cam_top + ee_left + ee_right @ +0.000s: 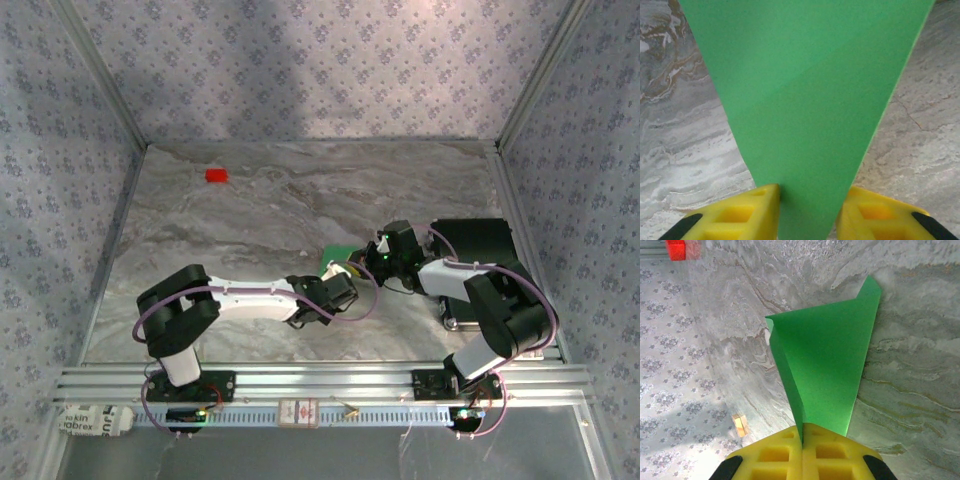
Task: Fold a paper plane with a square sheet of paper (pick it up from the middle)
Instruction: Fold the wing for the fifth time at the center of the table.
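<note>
A grey marbled table (250,215) sits inside an aluminium frame, walled on three sides by pale blue floral wallpaper (300,70). Two robot arms are bolted at the near edge. The left arm (250,295) rises from its base, bends at a raised elbow, then stretches low and rightwards towards the table's middle. The right arm (505,305) folds back over its base and reaches leftwards to meet it, so the two wrists nearly face each other. Between them is one piece of green paper (335,254), folded into a shape that tapers (a long wedge rather than a square). In the right wrist view the right gripper (801,437) has its yellow fingers pressed together, with the narrow end of the paper pinched in the seam and the rest held above the table. In the left wrist view the left gripper (809,215) has its two yellow fingers (740,217) narrowly apart with the paper's tapered end between them; whether they clamp it cannot be told. One small red block (216,175) lies well apart, near the far left wall. One black box (478,240) sits at the right side.
</note>
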